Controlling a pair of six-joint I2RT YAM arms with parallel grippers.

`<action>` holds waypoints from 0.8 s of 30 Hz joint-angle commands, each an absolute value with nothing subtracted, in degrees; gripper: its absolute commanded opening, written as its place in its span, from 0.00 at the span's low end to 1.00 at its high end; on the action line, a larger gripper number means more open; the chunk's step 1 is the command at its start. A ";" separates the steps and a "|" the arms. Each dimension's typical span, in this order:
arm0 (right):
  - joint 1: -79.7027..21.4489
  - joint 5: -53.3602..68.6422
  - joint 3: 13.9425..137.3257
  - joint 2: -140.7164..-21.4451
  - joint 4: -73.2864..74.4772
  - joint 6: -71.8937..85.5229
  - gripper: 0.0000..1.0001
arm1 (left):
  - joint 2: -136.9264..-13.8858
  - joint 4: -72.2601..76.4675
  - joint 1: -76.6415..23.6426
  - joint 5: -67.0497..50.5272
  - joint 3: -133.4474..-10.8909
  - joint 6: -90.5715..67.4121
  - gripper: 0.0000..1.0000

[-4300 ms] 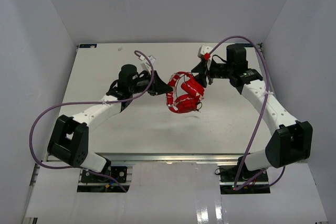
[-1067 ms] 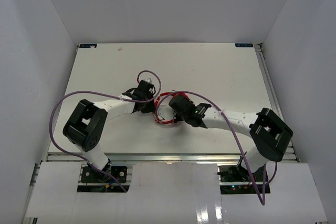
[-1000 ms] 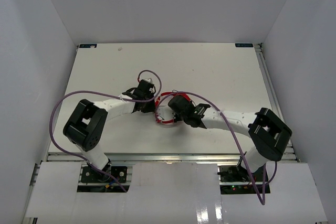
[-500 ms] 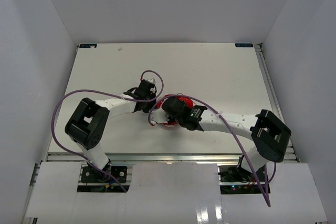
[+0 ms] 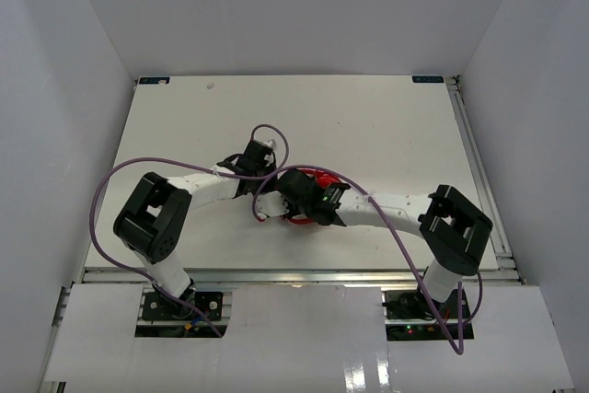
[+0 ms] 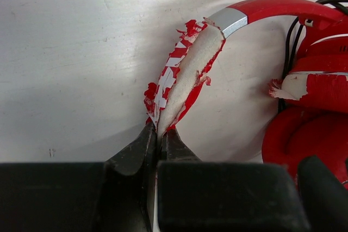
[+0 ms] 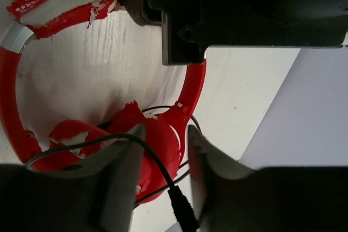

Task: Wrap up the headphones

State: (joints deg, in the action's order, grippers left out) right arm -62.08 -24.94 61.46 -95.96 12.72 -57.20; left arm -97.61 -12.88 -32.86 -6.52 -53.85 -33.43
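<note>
The red headphones [image 5: 318,177] lie mid-table between both grippers. In the left wrist view my left gripper [image 6: 159,130] is shut on the torn white-padded end of the headband [image 6: 187,74]; the earcups [image 6: 312,112] lie to the right. It also shows from above as the left gripper [image 5: 260,172]. My right gripper [image 5: 282,195] hovers over the headphones. In the right wrist view the right gripper [image 7: 164,131] is open above a red earcup [image 7: 157,145]. The thin black cord [image 7: 142,148] crosses its left finger and its plug [image 7: 182,215] hangs between the fingers.
Purple arm cables [image 5: 166,167] loop over the left and right [image 5: 405,241] arms. White walls enclose the table on three sides. A metal rail [image 5: 474,158] runs along the right edge. The left gripper's body [image 7: 228,9] fills the top of the right wrist view.
</note>
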 commanded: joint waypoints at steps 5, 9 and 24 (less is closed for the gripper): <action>-57.79 -25.07 64.52 -93.00 11.12 -57.28 0.72 | -91.45 -10.46 -33.22 -9.14 -52.74 -34.68 0.08; -55.34 -21.65 66.07 -91.14 13.10 -57.10 0.80 | -91.35 -10.57 -33.22 -9.26 -52.99 -35.01 0.20; -40.33 12.23 81.17 -85.45 26.34 -36.84 0.92 | -85.71 -16.29 -31.99 -6.83 -56.23 -30.95 0.76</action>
State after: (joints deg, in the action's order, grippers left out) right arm -48.17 -2.98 75.61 -91.63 24.79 -48.82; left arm -91.51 -13.69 -32.70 -7.72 -53.89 -34.08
